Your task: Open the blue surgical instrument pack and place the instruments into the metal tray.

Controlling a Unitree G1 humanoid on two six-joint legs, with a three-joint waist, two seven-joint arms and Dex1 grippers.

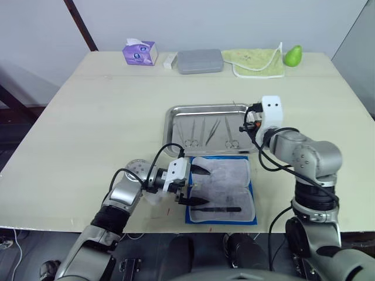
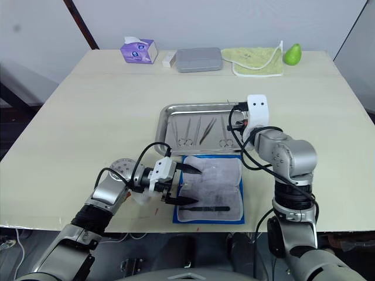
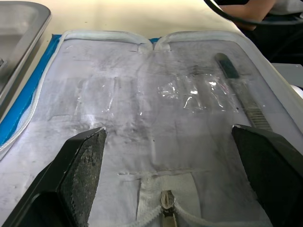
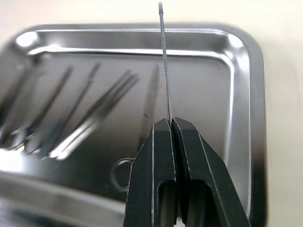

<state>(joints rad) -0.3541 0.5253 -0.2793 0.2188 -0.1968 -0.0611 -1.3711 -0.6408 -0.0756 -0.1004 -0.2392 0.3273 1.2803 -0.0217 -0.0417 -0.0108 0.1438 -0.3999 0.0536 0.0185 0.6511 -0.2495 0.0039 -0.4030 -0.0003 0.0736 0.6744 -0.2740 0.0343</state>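
- The right hand [image 4: 170, 122] is clamped shut on a thin needle-like probe [image 4: 164, 56], held above the metal tray [image 1: 176, 111] near the tray's right rim. Only the very end of the probe is pinched, so it could swivel or slip and fall outside the rim onto the table [image 1: 88, 117].
- Several scissors and forceps [image 1: 202, 133] already lie in the tray. A careless release could drop the probe across them or send it bouncing off the shiny floor of the tray.
- The blue surgical instrument pack [image 1: 221, 186] lies opened, pale lining up, touching the tray's near edge. One dark flat-handled instrument [image 1: 221, 208] is left on it, at the side farthest from the tray.
- The left hand [image 1: 195, 186] hovers wide open over the pack, on the pack's left part. If it closes too low, it may catch the clear pocket film or the lining instead and drag the pack towards the table edge.
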